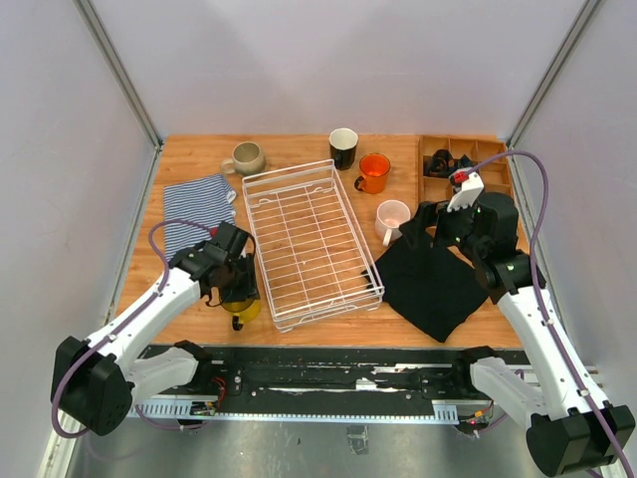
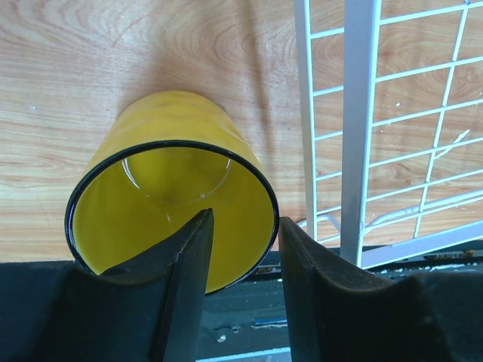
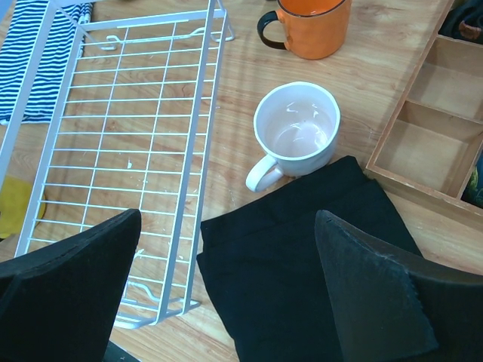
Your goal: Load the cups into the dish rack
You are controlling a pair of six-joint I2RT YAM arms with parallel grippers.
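The white wire dish rack (image 1: 289, 170) stands empty mid-table and shows in both wrist views (image 2: 358, 128) (image 3: 204, 128). The yellow mug (image 1: 242, 311) (image 2: 151, 204) stands left of the rack's near corner. My left gripper (image 1: 239, 289) (image 2: 245, 219) is open, with one finger inside the mug and one outside its rim. The beige mug (image 1: 246, 157), black mug (image 1: 343, 147), orange mug (image 1: 374, 172) (image 3: 313, 30) and pale pink mug (image 1: 392, 217) (image 3: 296, 128) stand on the table. My right gripper (image 1: 426, 221) (image 3: 226, 219) is wide open and empty, just short of the pink mug.
A black cloth (image 1: 433, 284) (image 3: 302, 264) lies right of the rack under my right gripper. A striped cloth (image 1: 194, 204) lies at the left. A brown wooden compartment tray (image 1: 488, 164) (image 3: 423, 143) holding dark items sits at the back right. The table's near edge is just in front of the yellow mug.
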